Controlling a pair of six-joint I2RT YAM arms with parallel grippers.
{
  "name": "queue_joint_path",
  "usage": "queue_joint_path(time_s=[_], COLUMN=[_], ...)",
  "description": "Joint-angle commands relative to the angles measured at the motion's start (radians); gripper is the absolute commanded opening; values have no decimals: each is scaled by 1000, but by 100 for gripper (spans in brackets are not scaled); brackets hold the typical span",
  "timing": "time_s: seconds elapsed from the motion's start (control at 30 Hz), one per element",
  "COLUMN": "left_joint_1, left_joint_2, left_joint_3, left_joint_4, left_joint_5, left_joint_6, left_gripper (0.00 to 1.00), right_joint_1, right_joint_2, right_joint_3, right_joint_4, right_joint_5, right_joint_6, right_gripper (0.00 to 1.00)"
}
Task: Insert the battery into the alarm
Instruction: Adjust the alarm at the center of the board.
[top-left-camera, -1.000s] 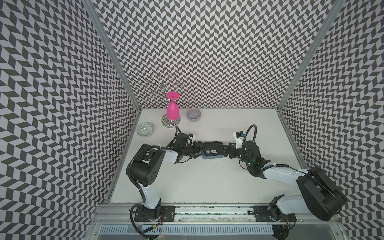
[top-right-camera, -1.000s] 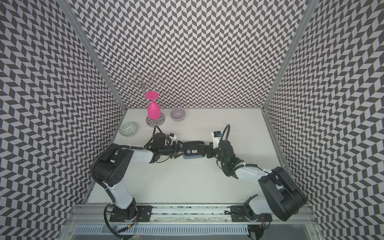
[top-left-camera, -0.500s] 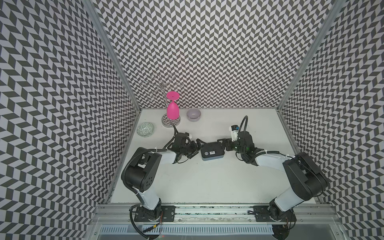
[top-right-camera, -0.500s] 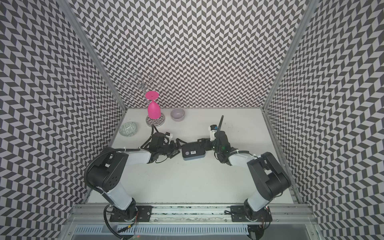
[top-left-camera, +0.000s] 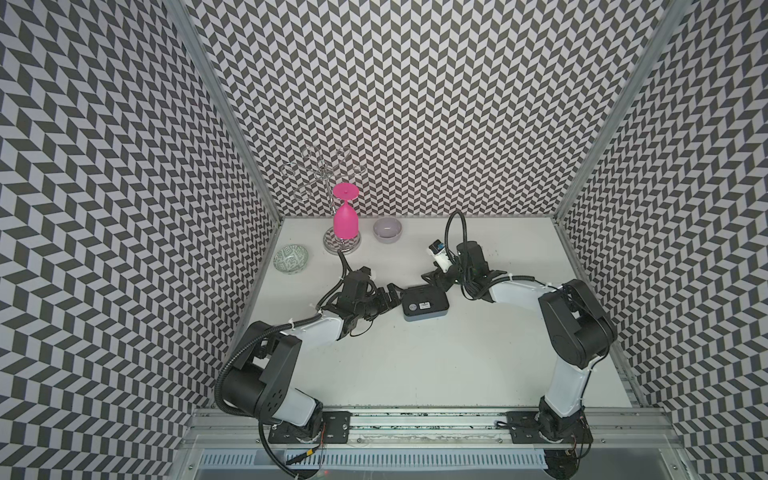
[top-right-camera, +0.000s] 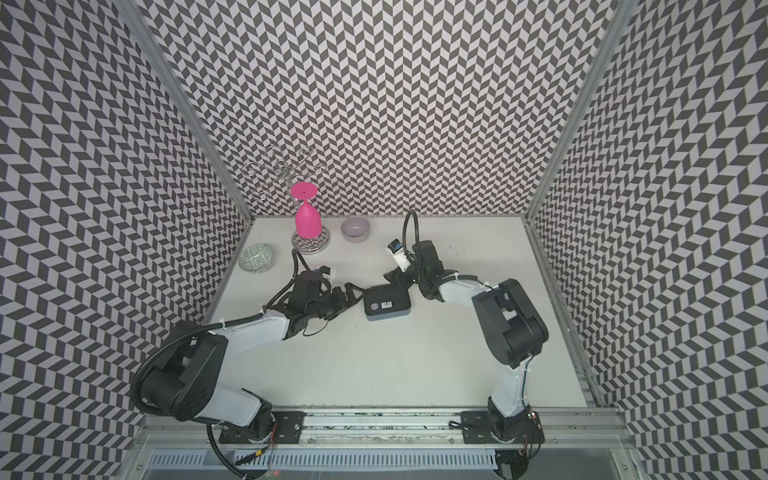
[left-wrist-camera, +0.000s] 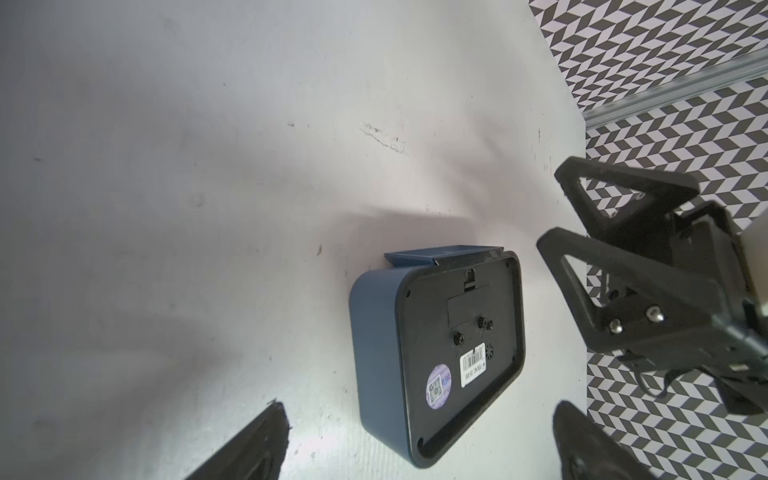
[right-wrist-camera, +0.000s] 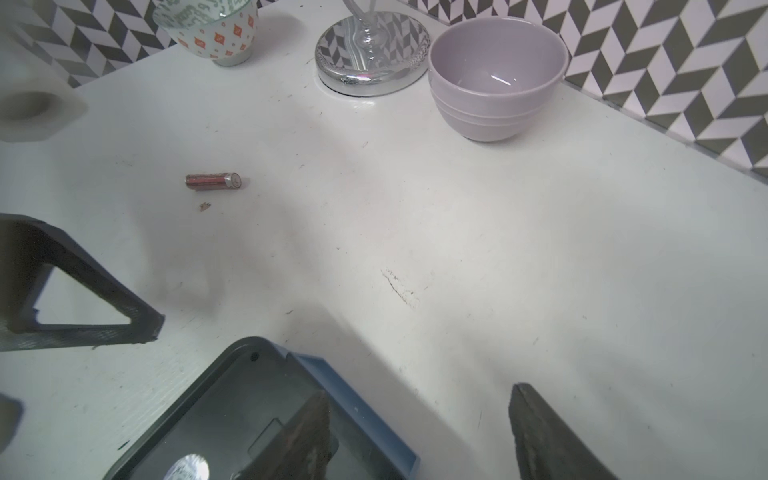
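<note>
Right wrist view: the battery (right-wrist-camera: 212, 181) lies loose on the table (right-wrist-camera: 540, 249); left gripper (top-left-camera: 388, 295) and right gripper (top-left-camera: 432, 279), jaws spread, flank the alarm (top-left-camera: 424, 304).

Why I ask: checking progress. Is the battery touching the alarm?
Apart. The right wrist view shows bare table between the battery and the alarm.

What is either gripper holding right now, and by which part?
Nothing. Left gripper is open beside the alarm; right gripper straddles its edge, jaws apart. The battery lies loose on the table.
</note>
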Motion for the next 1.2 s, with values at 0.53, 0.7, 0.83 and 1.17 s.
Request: queue_joint_path(time_s=[0.53, 0.7, 0.83, 1.17], left_joint_1=[15, 17, 17, 48], left_joint_2=[-117, -124, -133, -161], left_joint_3=[10, 8, 5, -65], left_joint_4=[-149, -153, -153, -41], left_joint_5=[-163, -162, -161, -61], left_joint_6=[130, 134, 135, 101], left_gripper=[99, 99, 99, 99], right_joint_1=[59, 59, 58, 63], right_joint_2=[156, 153, 131, 25], right_joint_3=[214, 213, 195, 88], right_joint_4=[-328, -342, -307, -186], right_joint_5=[15, 35, 56, 93], right_joint_6=[-223, -215, -136, 142], right_gripper=[45, 35, 28, 16])
